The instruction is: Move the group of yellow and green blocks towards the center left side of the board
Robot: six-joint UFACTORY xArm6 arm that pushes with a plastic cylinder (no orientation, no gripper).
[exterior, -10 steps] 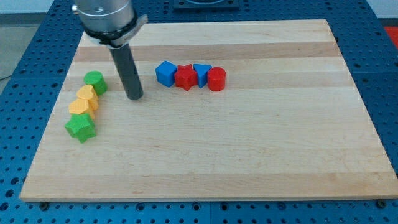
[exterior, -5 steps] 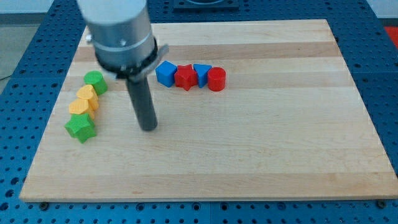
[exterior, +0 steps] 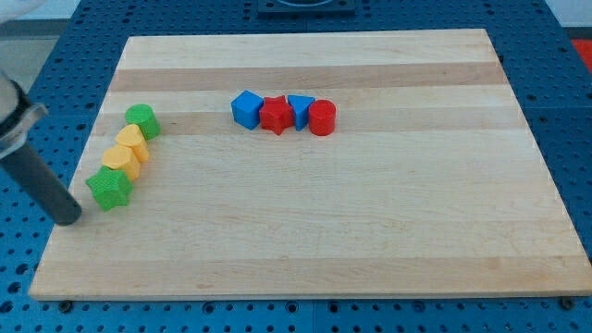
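My tip (exterior: 68,219) is at the far left of the view, on the left edge of the wooden board (exterior: 305,240), and the rod goes up from it to the upper left. My tool is only a plain rod, so it grasps nothing; it touches no block, but the tip is just beside the green star block (exterior: 109,189), to its lower left.

This green star is the lowest block of the group at the left side of the board. Up and to the right of it, touching, lies a yellow block (exterior: 121,160), then a second yellow block (exterior: 131,140) close against the first; I cannot tell their exact shapes. At the top of this slanted line stands the green cylinder block (exterior: 141,120).

More to the right, well apart from the group, there is a row near the top centre: a blue block (exterior: 246,108), a red star block (exterior: 276,115), a blue triangle block (exterior: 300,108) and a red cylinder block (exterior: 321,118), each touching the next one.
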